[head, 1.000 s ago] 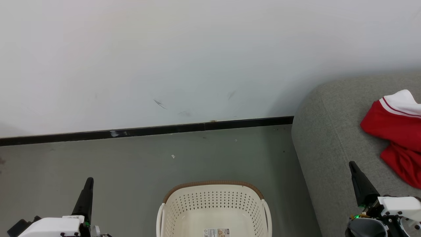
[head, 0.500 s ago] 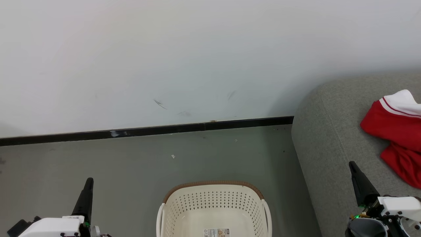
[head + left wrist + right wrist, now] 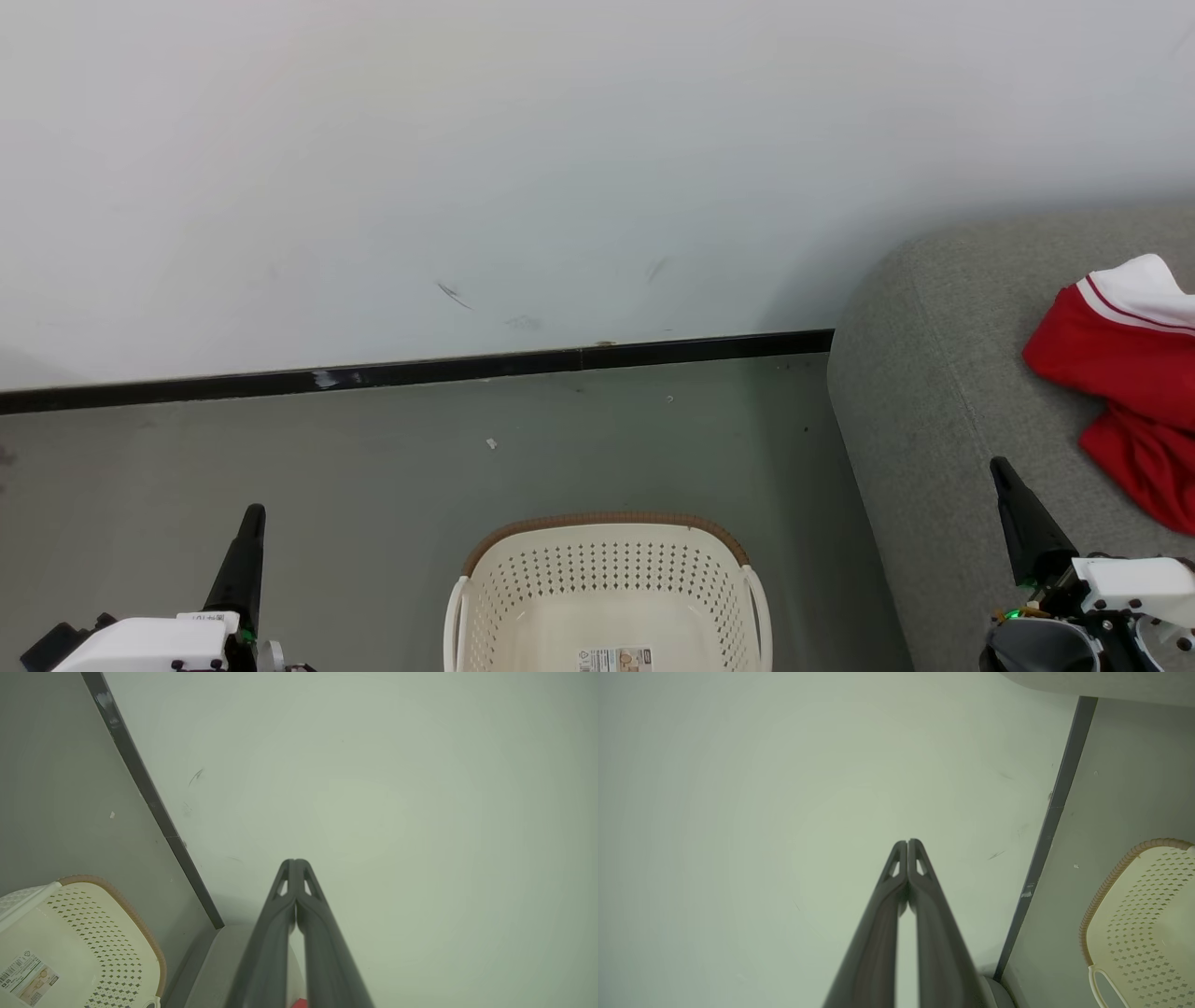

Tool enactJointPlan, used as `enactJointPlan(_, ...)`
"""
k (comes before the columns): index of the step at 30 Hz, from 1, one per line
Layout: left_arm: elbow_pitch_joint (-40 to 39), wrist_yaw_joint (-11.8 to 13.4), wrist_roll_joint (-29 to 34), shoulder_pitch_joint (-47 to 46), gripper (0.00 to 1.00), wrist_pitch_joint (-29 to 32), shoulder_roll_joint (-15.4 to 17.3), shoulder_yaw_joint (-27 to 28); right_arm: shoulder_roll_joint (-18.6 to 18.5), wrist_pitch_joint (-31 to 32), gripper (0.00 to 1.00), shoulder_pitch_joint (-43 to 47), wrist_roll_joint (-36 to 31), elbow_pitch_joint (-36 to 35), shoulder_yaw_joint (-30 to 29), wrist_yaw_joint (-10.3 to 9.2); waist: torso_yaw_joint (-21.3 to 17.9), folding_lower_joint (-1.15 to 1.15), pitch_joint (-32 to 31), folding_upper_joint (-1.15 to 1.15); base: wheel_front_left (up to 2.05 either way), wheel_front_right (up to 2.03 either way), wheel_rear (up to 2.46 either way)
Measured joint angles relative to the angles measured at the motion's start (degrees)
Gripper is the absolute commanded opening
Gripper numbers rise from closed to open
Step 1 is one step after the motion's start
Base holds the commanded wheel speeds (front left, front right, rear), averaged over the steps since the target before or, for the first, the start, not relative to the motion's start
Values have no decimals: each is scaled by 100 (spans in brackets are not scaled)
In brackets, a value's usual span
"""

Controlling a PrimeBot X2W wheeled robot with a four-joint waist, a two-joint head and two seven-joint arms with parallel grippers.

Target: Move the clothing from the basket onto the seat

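Where floor point(image 3: 373, 467) meets wall point(image 3: 467, 140), black skirting point(image 3: 420, 371), grey seat point(image 3: 934, 392).

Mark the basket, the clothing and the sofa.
basket point(image 3: 607, 565): head view, perforated far wall.
clothing point(image 3: 1111, 364): head view, red upper fold.
sofa point(image 3: 924, 392): head view, bare grey padding beside the clothing.

The red clothing point(image 3: 1120, 373), trimmed with white stripes, lies crumpled on the light-grey sofa point(image 3: 924, 401) at the head view's right edge. The cream laundry basket point(image 3: 607, 571), perforated and brown-rimmed, stands upright on the floor point(image 3: 373, 467) just beside the sofa, with a barcode sticker point(image 3: 614, 660) on its inside bottom.
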Motion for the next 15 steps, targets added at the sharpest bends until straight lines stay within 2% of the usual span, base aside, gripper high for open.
enactJointPlan(15,8,-18,0,-1,0,0,0,1,0,0,0,0,0,1,2,0,0,0,0,0,0,0,0)
